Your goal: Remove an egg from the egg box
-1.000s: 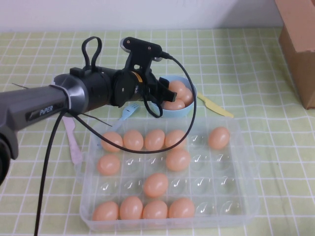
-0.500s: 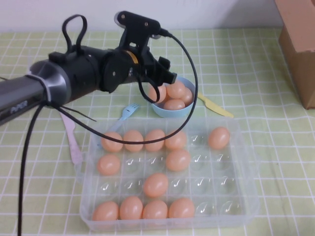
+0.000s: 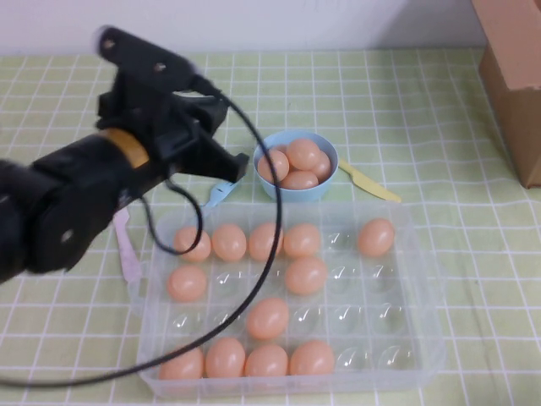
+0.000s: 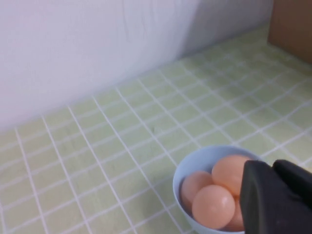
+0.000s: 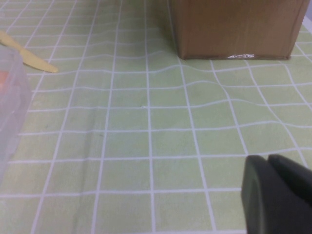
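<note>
The clear egg box [image 3: 420,334] sits at the front middle of the table and holds several peach-orange eggs, one of them [image 3: 306,275] near its middle. Four more eggs [image 3: 302,155] lie in a light-blue bowl [image 3: 326,183] just behind the box. My left gripper [image 3: 230,166] hangs left of the bowl, above the box's far left corner, shut and empty. In the left wrist view its closed fingers [image 4: 278,195] sit next to the bowl [image 4: 191,166] and its eggs [image 4: 213,206]. My right gripper [image 5: 276,195] is shut and empty over bare cloth, out of the high view.
A yellow plastic knife [image 3: 369,182] lies right of the bowl, a blue fork [image 3: 218,194] left of it, and a pink knife [image 3: 127,245] beside the box's left side. A cardboard box [image 3: 511,76] stands at the back right, also in the right wrist view [image 5: 234,27].
My left arm has pulled back from over the bowl toward the left and the near side. The eggs in the bowl and box stay put.
</note>
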{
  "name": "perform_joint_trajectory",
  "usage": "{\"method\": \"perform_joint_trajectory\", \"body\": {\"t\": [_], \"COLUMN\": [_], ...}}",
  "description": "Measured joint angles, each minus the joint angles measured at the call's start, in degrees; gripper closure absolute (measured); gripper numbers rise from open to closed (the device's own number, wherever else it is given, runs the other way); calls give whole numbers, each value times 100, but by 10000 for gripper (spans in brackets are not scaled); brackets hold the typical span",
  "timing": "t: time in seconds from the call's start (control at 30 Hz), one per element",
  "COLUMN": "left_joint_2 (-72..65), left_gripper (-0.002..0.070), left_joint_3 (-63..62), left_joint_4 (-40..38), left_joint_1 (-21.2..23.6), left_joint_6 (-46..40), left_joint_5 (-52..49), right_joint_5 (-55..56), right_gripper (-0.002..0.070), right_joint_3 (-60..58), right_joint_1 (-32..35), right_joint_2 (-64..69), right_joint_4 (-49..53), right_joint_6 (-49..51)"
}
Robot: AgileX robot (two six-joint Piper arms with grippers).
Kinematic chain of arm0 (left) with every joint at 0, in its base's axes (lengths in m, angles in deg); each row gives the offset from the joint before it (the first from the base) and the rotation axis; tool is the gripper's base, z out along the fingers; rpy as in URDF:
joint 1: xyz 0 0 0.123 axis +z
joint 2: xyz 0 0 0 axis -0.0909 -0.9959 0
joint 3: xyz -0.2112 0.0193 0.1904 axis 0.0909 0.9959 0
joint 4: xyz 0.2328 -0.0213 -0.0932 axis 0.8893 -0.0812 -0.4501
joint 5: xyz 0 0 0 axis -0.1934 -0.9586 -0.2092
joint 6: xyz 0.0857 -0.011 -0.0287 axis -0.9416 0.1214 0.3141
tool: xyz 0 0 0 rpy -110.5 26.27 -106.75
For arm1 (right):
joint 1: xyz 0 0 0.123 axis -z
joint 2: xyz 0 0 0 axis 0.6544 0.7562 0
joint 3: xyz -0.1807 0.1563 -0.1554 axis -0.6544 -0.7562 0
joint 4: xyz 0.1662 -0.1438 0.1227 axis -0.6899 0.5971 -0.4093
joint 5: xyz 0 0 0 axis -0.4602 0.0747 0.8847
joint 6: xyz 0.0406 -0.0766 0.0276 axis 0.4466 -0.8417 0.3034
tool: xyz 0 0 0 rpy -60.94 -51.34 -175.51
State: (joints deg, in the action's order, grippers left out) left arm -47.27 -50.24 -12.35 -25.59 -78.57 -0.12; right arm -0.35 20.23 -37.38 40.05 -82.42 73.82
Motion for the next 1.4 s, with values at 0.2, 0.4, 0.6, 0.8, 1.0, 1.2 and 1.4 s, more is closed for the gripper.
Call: {"method": "perform_joint_trajectory", "body": {"t": [0.2,0.4,0.6,0.8,1.0,1.2,1.4], "left_joint_2": [1613,3094,3666,3876,4567,5464,6596], "left_gripper": [674,675,675,676,677,677,677], "left_joint_3": [905,1391,1444,1455,1765,2935,4133], "left_joint_4": [9,9,9,22,341,454,454], "left_joint_1": [0,0,0,0,0,551,1497], "left_joint_6": [0,0,0,0,0,43,195], "left_joint_5": [223,-323,-1651,-2577,-2905,-2008,-1471], "right_joint_5": [0,0,0,0,0,0,0], "right_gripper": [694,694,694,694,694,694,694], "right_joint_3": [0,0,0,0,0,0,0], "right_joint_1": [0,0,0,0,0,0,0], "right_joint_2": [0,0,0,0,0,0,0], "right_joint_4": [0,0,0,0,-11,-11,-11], "right_joint_6": [0,0,0,0,0,0,0]}}
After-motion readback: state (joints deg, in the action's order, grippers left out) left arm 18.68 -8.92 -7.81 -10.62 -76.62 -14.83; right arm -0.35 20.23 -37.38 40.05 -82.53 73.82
